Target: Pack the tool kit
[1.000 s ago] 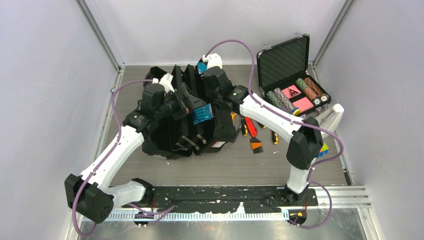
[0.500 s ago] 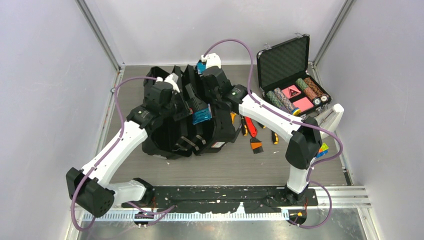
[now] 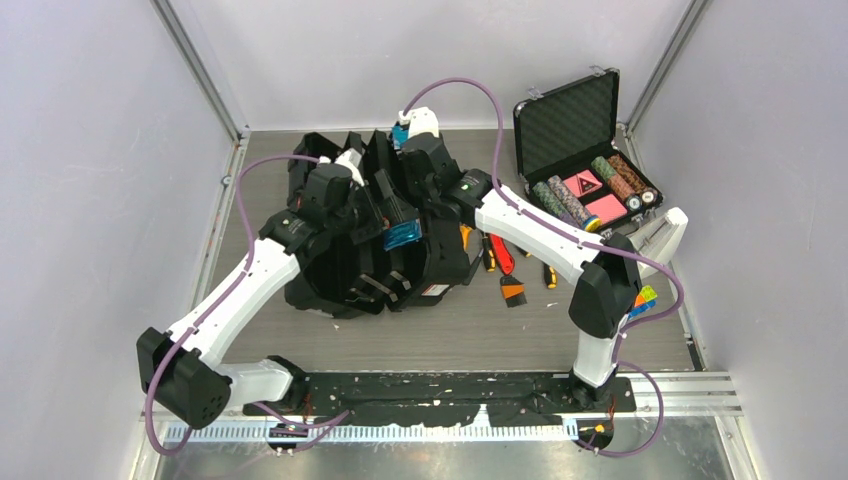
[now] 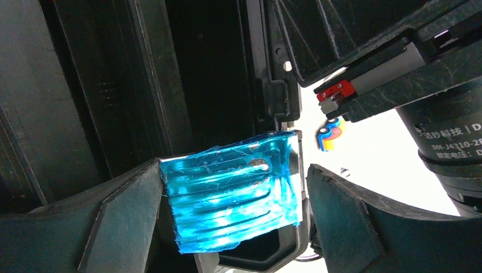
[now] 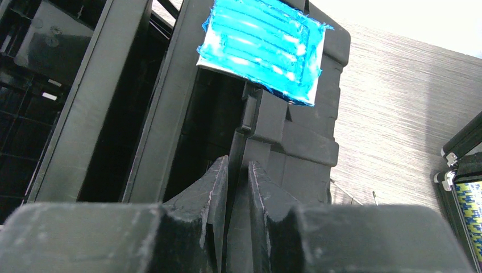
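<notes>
One large black toolbox [image 3: 370, 250] stands open on the bench [image 3: 500, 330], left of the middle, with its lid parts raised and both arms reaching into it. Its inside is dark in every view, so I cannot tell whether any tool already lies in it. The left hand [image 4: 233, 193] is spread wide, and a blue latch [image 4: 227, 187] of the toolbox sits between its two fingers, close to the left one; it grips nothing yet. The right hand [image 5: 237, 170] is closed on a thin black edge of the toolbox, just below a second blue latch [image 5: 264, 48]. I judge that the step in hand is to bring the toolbox into a good position for packing. To do it well, the right hand should keep its pinch firm so the light plastic box does not slide, while the left hand closes squarely on the latch, not on its corner. The small yellow, black and red hand tools [image 3: 505, 262] lie on the bench just right of the toolbox, not yet packed. Further right and apart, an open poker chip case [image 3: 565, 125] holds rows of chips [image 3: 560, 200] and pink cards [image 3: 595, 195].
</notes>
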You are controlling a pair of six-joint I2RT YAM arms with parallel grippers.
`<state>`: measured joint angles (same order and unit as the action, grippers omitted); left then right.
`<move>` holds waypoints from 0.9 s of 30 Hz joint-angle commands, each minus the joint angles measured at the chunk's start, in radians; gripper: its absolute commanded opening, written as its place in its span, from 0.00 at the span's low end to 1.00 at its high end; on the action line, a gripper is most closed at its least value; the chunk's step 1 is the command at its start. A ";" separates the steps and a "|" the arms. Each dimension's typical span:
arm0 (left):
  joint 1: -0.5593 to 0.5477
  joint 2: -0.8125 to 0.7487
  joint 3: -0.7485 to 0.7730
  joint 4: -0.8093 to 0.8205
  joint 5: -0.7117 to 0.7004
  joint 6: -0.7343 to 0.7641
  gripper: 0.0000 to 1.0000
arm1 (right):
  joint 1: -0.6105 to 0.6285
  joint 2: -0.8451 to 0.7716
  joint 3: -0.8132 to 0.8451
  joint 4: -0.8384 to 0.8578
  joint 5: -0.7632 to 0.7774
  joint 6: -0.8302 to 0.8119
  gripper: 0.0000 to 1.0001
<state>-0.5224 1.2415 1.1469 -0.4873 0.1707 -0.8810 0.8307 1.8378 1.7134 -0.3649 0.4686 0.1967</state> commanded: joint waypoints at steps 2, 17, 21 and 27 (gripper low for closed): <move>-0.005 -0.052 0.007 0.025 0.059 -0.046 0.84 | 0.008 0.058 -0.017 -0.176 -0.019 -0.001 0.24; -0.006 -0.149 0.014 0.153 0.136 -0.113 0.48 | 0.006 0.075 -0.027 -0.172 -0.041 0.012 0.24; -0.008 -0.137 -0.005 0.133 0.136 -0.092 0.57 | 0.007 0.075 -0.027 -0.171 -0.044 0.013 0.24; 0.026 -0.161 0.139 -0.142 -0.082 0.168 0.80 | -0.002 0.069 -0.051 -0.159 -0.069 0.021 0.24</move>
<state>-0.5228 1.1042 1.1618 -0.4713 0.2356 -0.9039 0.8295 1.8458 1.7176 -0.3637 0.4732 0.1940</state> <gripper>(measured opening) 0.738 0.240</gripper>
